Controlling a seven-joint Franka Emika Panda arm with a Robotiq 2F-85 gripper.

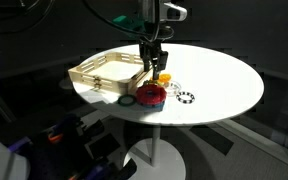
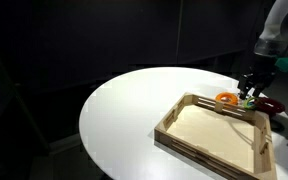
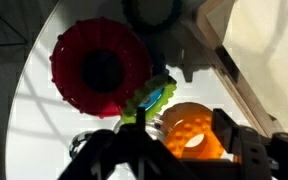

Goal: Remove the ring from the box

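So my gripper (image 1: 155, 70) is hanging down right at the near corner of the box (image 1: 102, 72). In the wrist view the orange ring (image 3: 189, 130) sits between my fingers (image 3: 227, 134), just outside the box wall. Honestly I can't tell if I'm actually pinching it or only straddling it. Also out here on the white table (image 1: 224, 80) there's a green ring (image 3: 150, 98) just beside the orange one, a big red ring (image 3: 97, 66) next to that, plus a black-and-white ring (image 1: 187, 97) a bit further off.
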